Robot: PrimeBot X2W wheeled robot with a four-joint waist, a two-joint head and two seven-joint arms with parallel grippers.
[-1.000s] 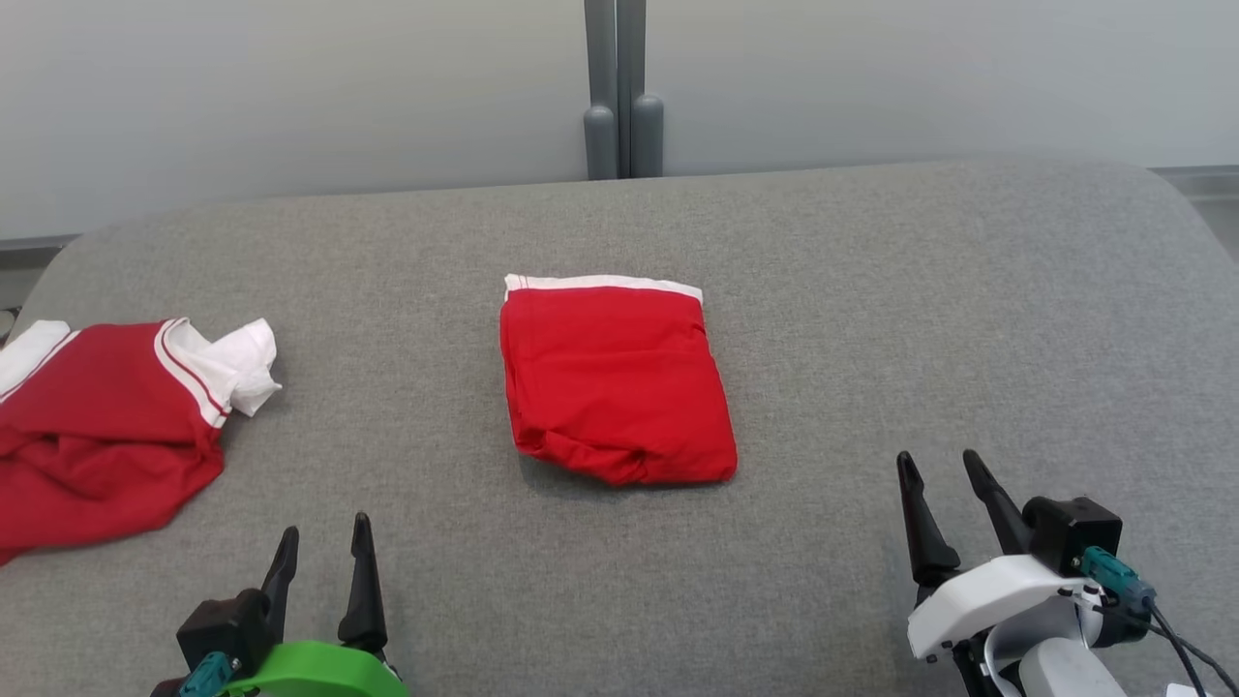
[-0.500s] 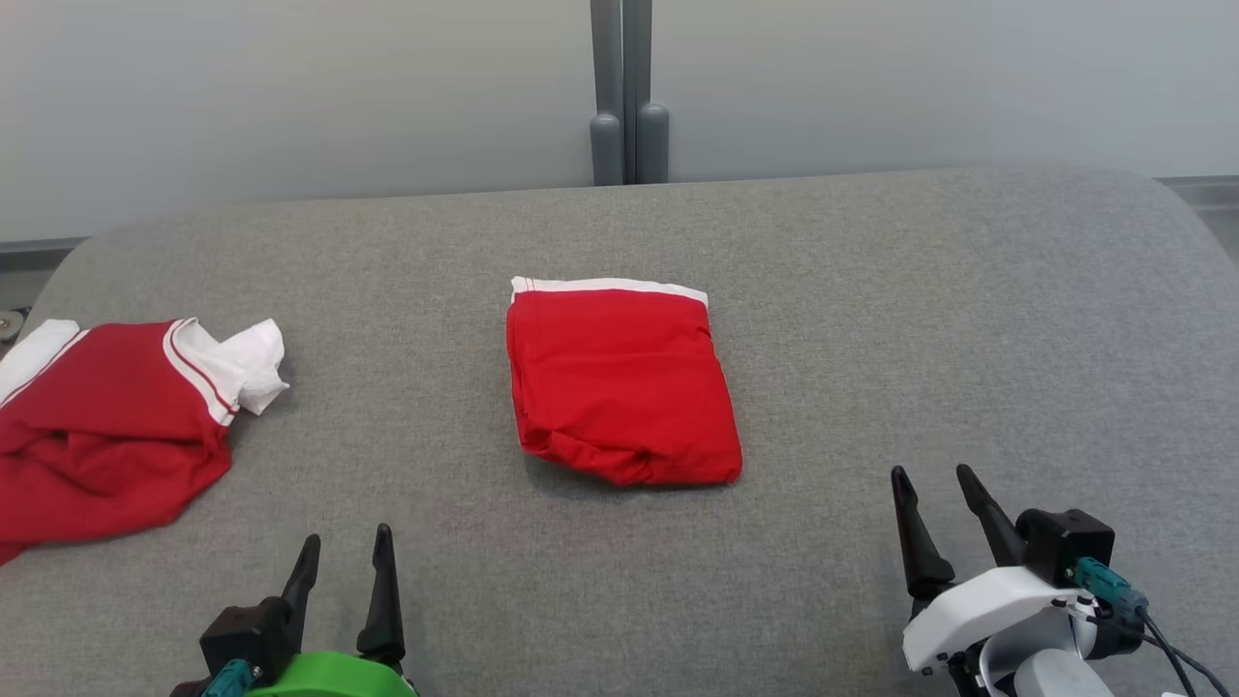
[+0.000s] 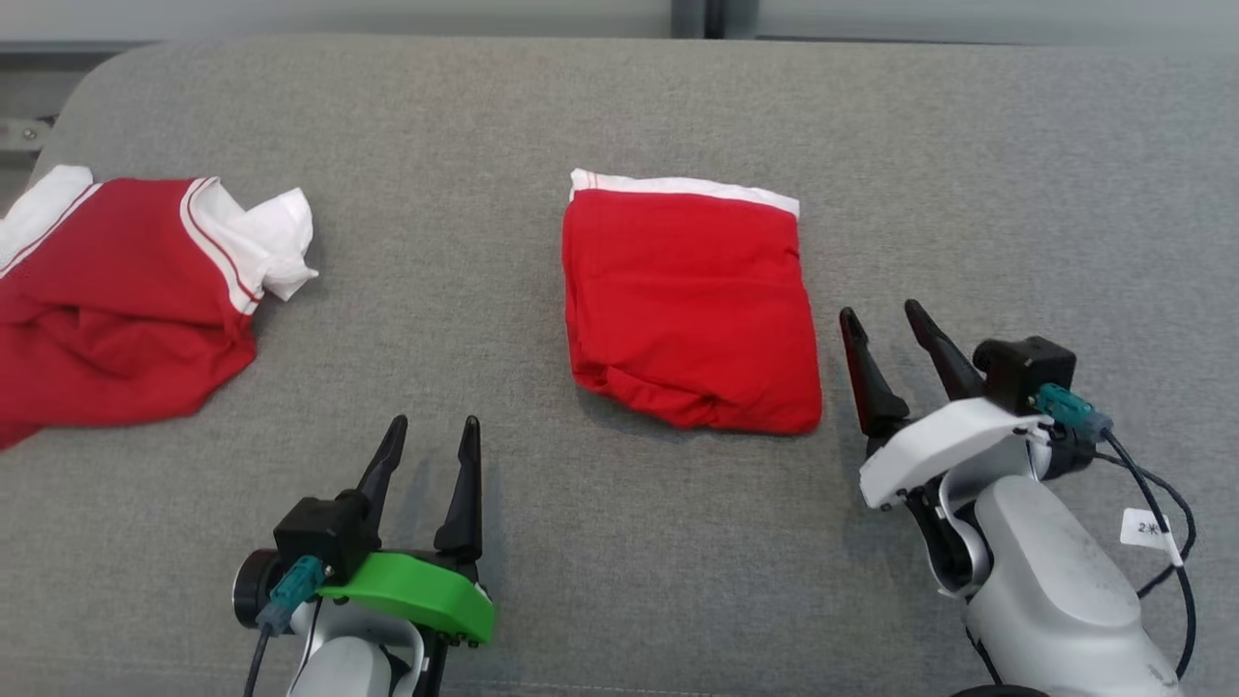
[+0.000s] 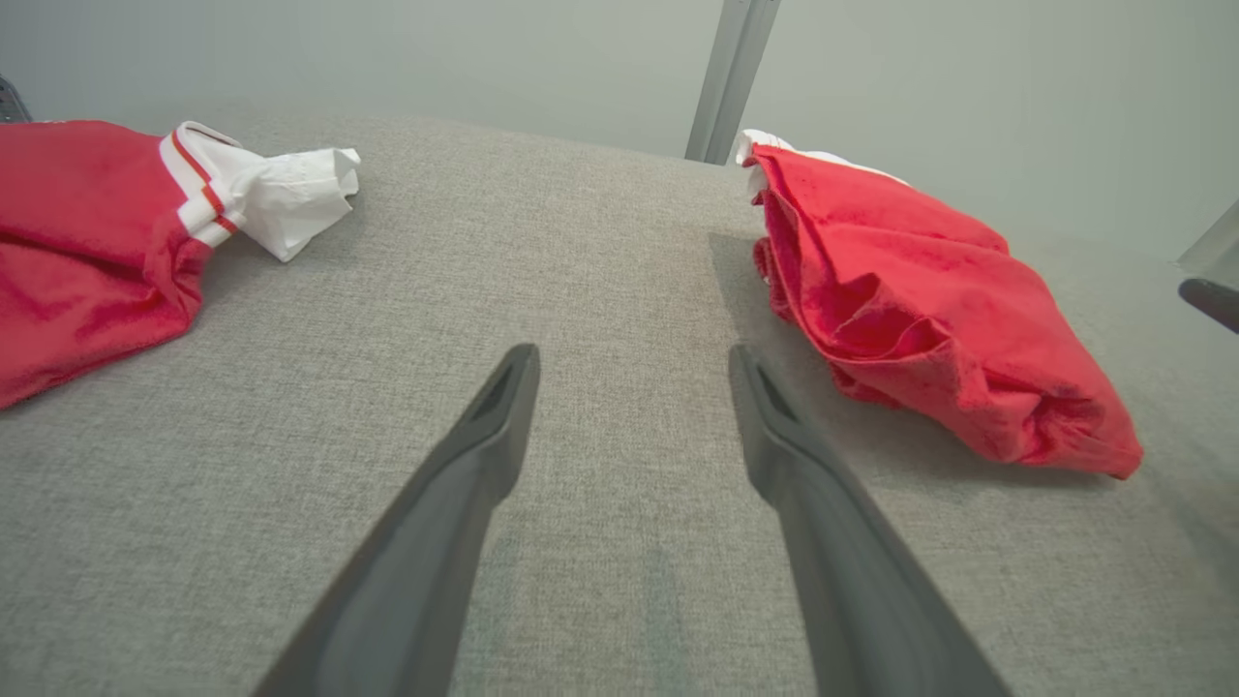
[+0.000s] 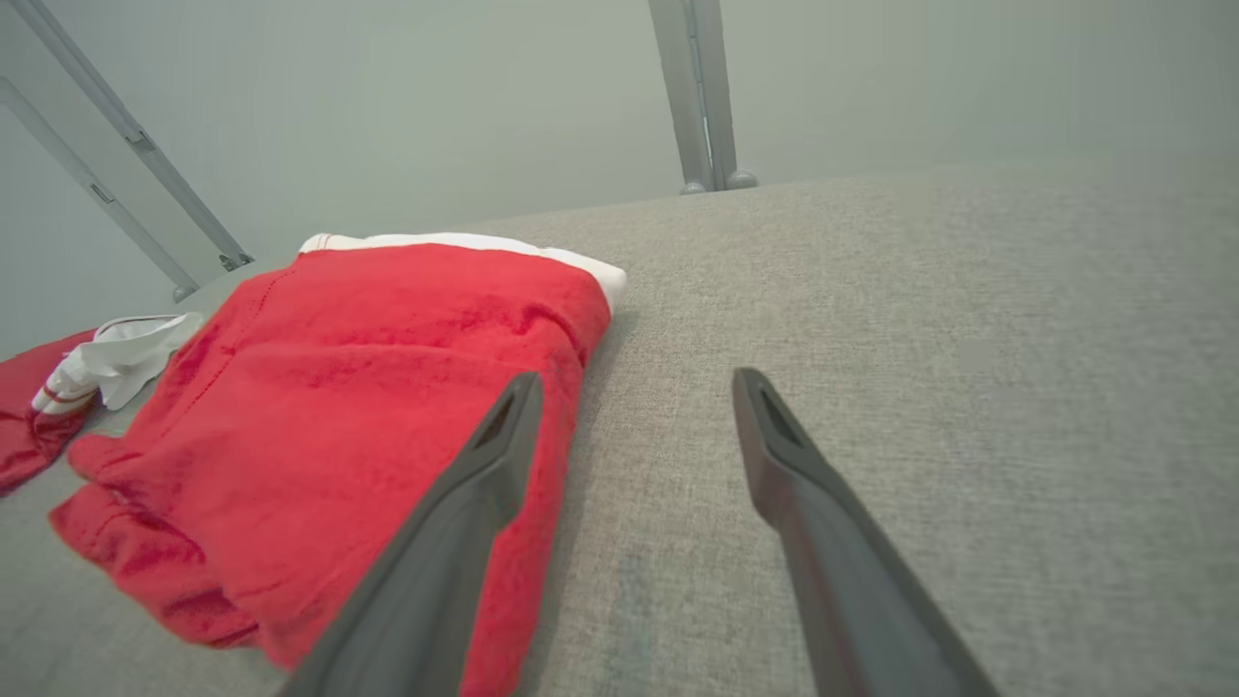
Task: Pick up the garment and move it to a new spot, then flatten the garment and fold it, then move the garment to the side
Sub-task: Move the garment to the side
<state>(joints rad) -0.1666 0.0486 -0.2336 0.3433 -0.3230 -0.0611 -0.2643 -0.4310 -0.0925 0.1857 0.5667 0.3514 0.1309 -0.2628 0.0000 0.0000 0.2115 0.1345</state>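
garment (image 3: 687,310): folded red square, lying mid-surface between the two grippers and a little beyond them; nothing is holding it.
change: head camera is tilting down, so the whole view is shifting; apart from that, both arms are reaching forward, closer to the garment than a second ago.
left gripper (image 3: 436,423): nearest; fingers spread, empty, hovering over bare cloth near the garment's front-left corner but apart from it.
right gripper (image 3: 879,310): fingers spread, empty, now sitting just beside the garment's right edge; in the right wrist view its inner finger is overlapping the red fabric, contact cannot be told.
task meaning: fold looks done; arms seem to be lining up for the grab that shifts it to the side.
garment material: soft thin knit, matte; front edge is bulging in a rumpled roll, white trim band (image 3: 682,189) running along the far edge.
surface (image 3: 619,542): grey woven upholstery, padded, rounded corners.
second garment (image 3: 106,310): far left, well apart; red, crumpled, white striped collar (image 3: 276,232) sticking out.
post (image 3: 704,17): grey, upright, standing behind the far edge.
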